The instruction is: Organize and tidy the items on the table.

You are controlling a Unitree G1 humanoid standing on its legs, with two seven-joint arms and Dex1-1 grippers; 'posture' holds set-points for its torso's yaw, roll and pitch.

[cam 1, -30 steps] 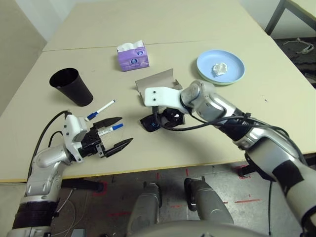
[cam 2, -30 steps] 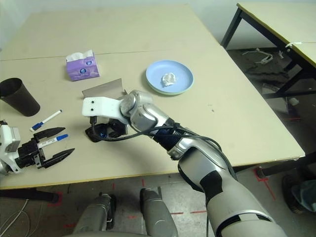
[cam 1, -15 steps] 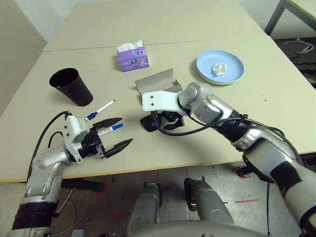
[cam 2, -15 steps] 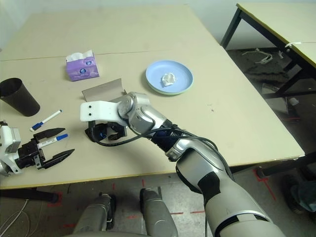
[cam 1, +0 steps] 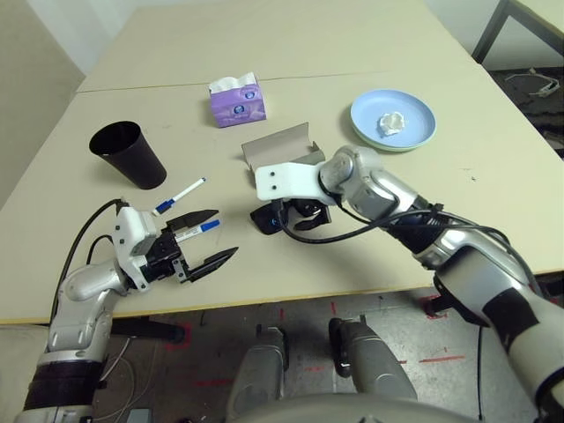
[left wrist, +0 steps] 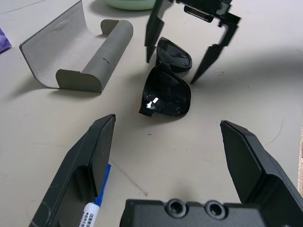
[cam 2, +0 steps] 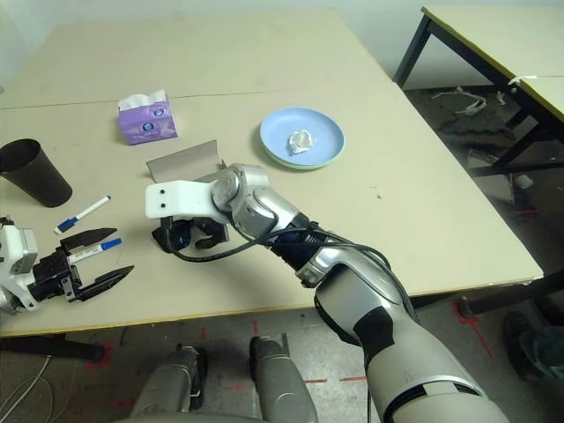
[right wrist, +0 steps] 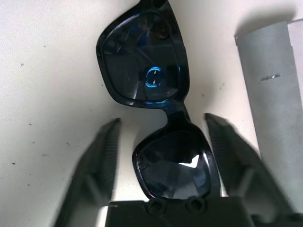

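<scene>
Both right pincer [left wrist: 189, 52] fingers are still wide open around the sunglasses [left wrist: 168, 85].

Layout of the table [cam 1: 493, 176] from the robot's seat

The sunglasses [left wrist: 166, 87] lie near the middle, just in front of the open glasses case [cam 1: 280, 146]. Behind the case stands a tissue pack [cam 1: 236, 100]. Far right, two stacked plates [cam 1: 394, 121] carry the paper wad [cam 1: 392, 122]. To the left stands the cup [cam 1: 127, 153]; in front of it lie two markers, one [cam 1: 179, 196] nearer the cup, the other [cam 1: 196, 230] closer to the table's front edge.
</scene>
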